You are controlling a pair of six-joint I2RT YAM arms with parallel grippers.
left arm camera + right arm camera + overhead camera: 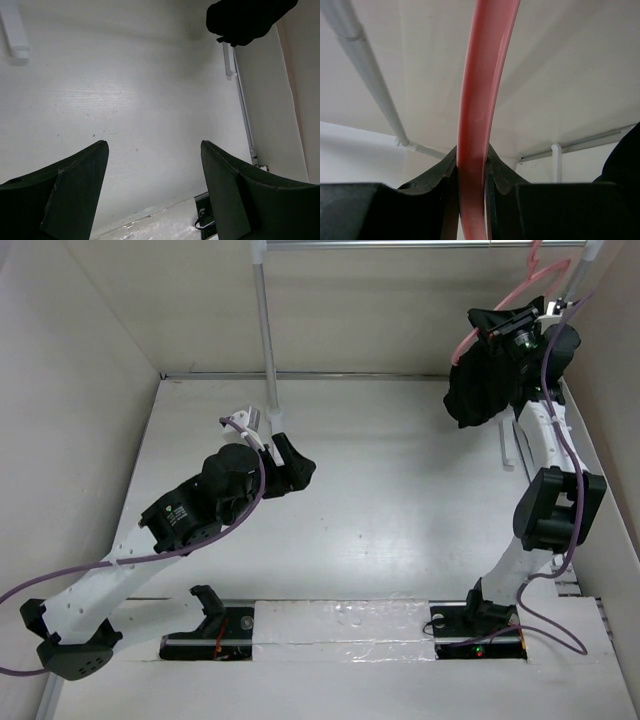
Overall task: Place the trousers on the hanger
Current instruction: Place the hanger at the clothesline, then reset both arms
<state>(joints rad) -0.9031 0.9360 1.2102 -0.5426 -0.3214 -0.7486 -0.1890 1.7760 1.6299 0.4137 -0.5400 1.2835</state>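
Hanging step: trousers (480,390) bunched over the hanger (475,100), held high at right.
Right end effector (472,165) clamps the hanger; left end effector (155,150) open, empty. Next likely the right one lets go of the hanger.

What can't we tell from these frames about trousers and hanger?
- Top view: thin pale-pink hanger, hook cut by the upper edge; contact with the white rack rail unclear.
- Top view: plain black cloth trousers bunched, blending with the black right gripper; drape unreadable.
- Wrist views: trousers cropped at frame edges.
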